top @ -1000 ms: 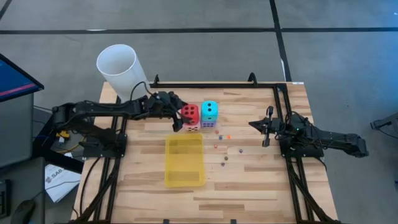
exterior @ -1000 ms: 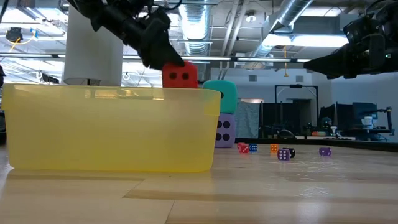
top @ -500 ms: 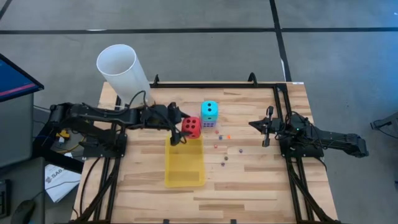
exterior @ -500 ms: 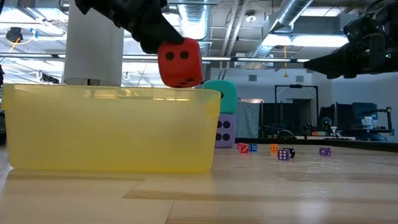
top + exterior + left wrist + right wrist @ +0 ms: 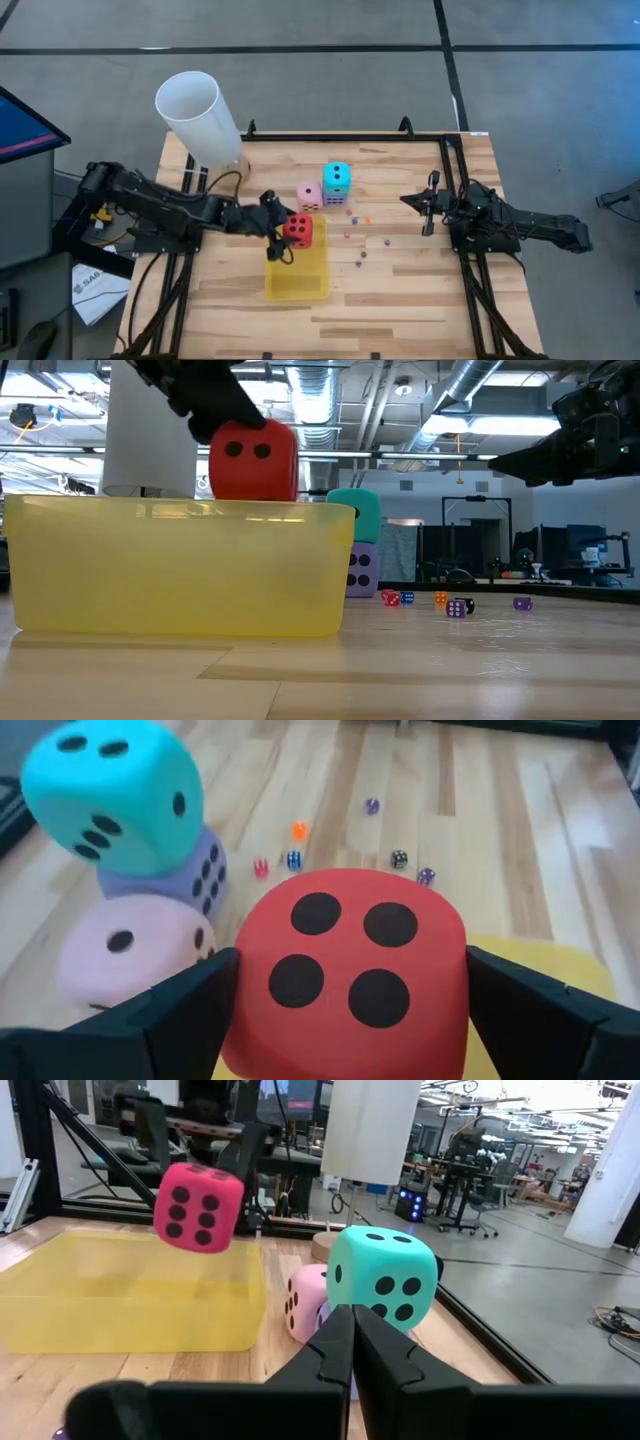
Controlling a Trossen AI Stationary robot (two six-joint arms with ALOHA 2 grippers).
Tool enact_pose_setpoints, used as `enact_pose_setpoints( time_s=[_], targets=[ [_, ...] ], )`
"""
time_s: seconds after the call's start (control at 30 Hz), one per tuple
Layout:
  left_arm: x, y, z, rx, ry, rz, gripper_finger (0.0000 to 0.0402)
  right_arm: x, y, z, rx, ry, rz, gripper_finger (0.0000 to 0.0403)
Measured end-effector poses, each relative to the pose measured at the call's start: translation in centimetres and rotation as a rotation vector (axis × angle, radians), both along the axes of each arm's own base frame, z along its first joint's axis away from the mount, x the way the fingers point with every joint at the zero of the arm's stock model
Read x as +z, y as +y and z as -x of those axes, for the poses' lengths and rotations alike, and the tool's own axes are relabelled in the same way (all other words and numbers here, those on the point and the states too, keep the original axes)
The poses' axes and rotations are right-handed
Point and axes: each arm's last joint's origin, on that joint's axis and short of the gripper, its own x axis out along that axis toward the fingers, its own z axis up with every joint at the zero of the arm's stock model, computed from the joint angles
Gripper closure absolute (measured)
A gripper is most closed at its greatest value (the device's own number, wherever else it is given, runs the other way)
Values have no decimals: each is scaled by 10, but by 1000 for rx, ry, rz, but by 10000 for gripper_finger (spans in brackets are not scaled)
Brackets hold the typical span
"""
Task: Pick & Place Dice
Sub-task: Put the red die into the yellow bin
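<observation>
My left gripper (image 5: 288, 232) is shut on the red die (image 5: 298, 229), which hangs over the far end of the yellow tray (image 5: 297, 275). In the low view the red die (image 5: 254, 460) shows above the tray's wall (image 5: 180, 565). The pink die (image 5: 309, 194) rests on the table just beyond the tray. To its right the cyan die (image 5: 338, 177) sits on top of the purple die (image 5: 195, 875). Several tiny dice (image 5: 362, 255) lie scattered on the wood right of the tray. My right gripper (image 5: 428, 212) waits shut at the table's right side. My left gripper pinches the red die by two opposite side faces, one finger (image 5: 185, 1010) on each side (image 5: 245, 990). The fingers come slanting down from the table's left. The die is lifted clear above the tray, its four-pip face (image 5: 345, 955) toward the wrist camera.
A tall white cylinder (image 5: 195, 112) stands at the table's far left corner, behind my left arm. Black frame rails run along the table's left, far and right edges (image 5: 455, 200). Bare wood lies near the tray and between the tiny dice and my right arm.
My left gripper has carried the red die from above the pink die toward the table's near edge and a little left, to over the tray's far end. The pink die, covered a second ago, now shows. The other dice and my right arm have kept still.
</observation>
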Motion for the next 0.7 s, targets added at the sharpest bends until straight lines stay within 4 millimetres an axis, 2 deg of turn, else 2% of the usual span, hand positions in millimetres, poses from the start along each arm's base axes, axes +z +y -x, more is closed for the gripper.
enact_pose_setpoints(
  time_s=[0.13, 0.3, 0.43, 0.7],
  targets=[
    [-23, -9, 3, 14, 27, 10, 50, 0, 0, 0, 3, -2, -8, 400],
    [-51, -13, 9, 29, 48, 47, 52, 1, 0, 0, 5, -37, -108, 400],
    [-60, -17, 14, 41, 51, 76, 50, 4, 3, -1, 41, -86, -226, 401],
    [-69, -16, 19, 53, 56, 55, 53, 12, 10, -10, 132, -142, -225, 402]
  ],
)
